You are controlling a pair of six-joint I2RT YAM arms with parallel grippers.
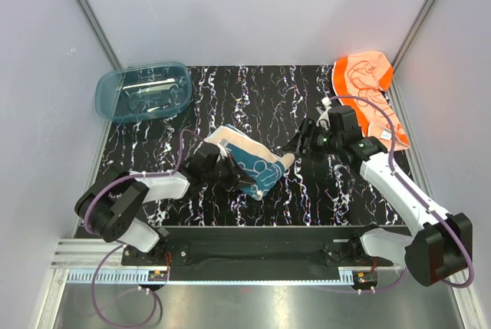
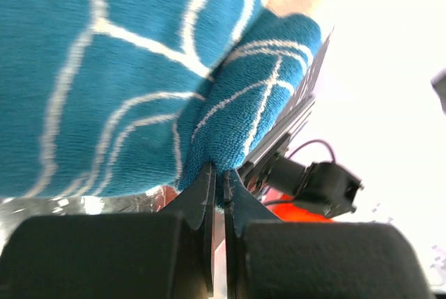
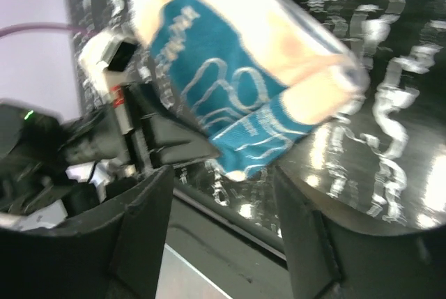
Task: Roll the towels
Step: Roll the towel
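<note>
Towels number two: teal towel (image 1: 249,162) in left gripper (image 2: 217,177), orange towel (image 1: 368,83) apart.

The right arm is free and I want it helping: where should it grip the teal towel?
Probably pinch the cream-edged right end of the teal towel, coming from the right: it sticks out toward the open right gripper, while the left gripper pinches the near fold.

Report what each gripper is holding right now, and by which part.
The left gripper is shut on the teal towel, pinching a folded edge on its near side. The right gripper stands open close to the towel, holding nothing.
</note>
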